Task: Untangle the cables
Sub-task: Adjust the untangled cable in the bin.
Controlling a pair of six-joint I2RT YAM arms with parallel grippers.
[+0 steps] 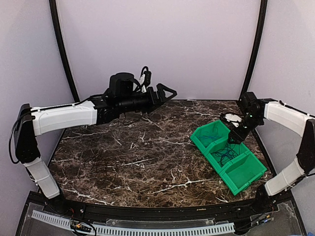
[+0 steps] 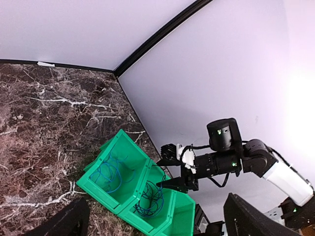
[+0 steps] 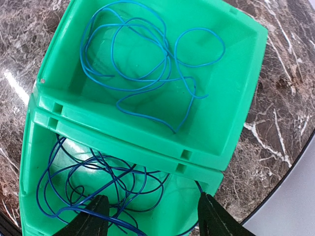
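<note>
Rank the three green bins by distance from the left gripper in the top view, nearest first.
1. Far bin: back end of the row, closest to the left gripper.
2. Middle bin: centre of the row, with blue cables inside.
3. Near bin: front end, toward the arm bases.

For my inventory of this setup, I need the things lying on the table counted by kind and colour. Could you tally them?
green bins: 3
bright blue cable bundle: 1
dark blue cable bundle: 1
Total: 5
The number of cords inside each bundle cannot be told.
</note>
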